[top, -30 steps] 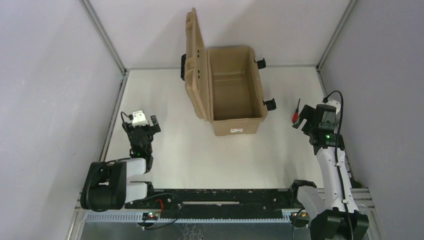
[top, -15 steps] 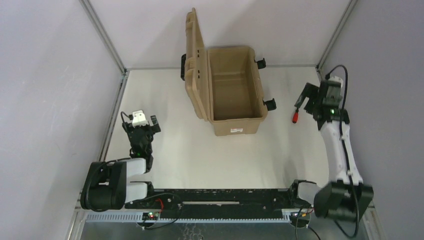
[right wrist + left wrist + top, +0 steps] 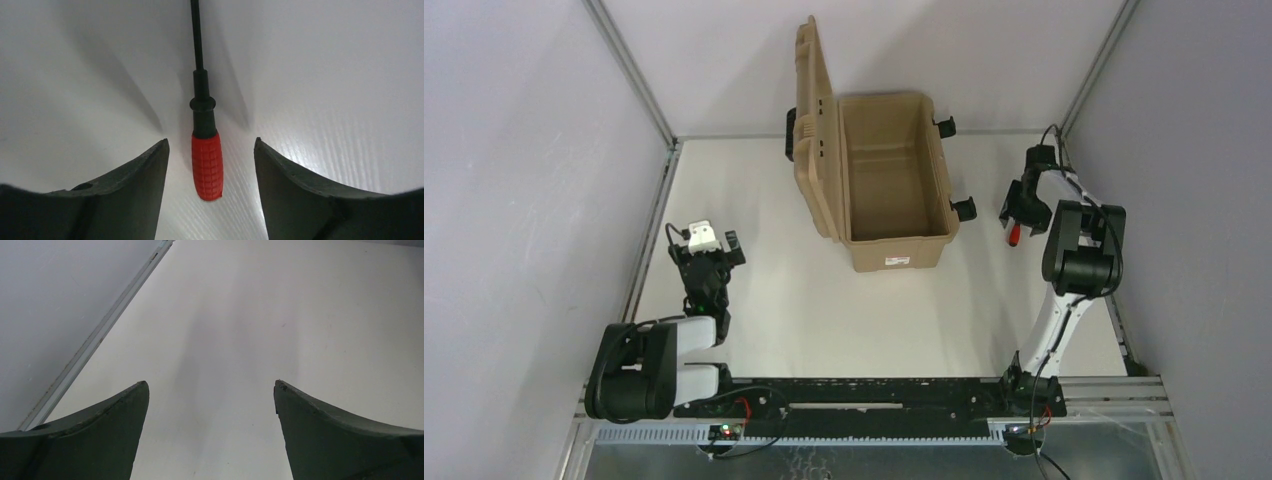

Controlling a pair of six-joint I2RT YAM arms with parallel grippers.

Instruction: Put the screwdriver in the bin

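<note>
The screwdriver (image 3: pixel 206 165), with a red handle and a black shaft, lies flat on the white table to the right of the bin (image 3: pixel 896 252). My right gripper (image 3: pixel 211 141) is down over it and open. Its two fingers straddle the red handle with a gap on each side, touching nothing. From above, the right gripper (image 3: pixel 1017 213) covers most of the screwdriver (image 3: pixel 1013 236), and only the handle's red end shows. The tan bin stands open and looks empty, its lid (image 3: pixel 814 130) raised on its left side. My left gripper (image 3: pixel 211 382) rests open over bare table at the left.
The bin's black latches (image 3: pixel 964 208) stick out toward the right gripper. The enclosure's right wall and frame rail (image 3: pixel 1092 75) run close behind the right arm. The left wall rail (image 3: pixel 95 340) lies near the left gripper.
The right arm has folded its elbow toward the far side and brought its gripper down over the screwdriver's handle. The screwdriver and the left arm have not moved.
</note>
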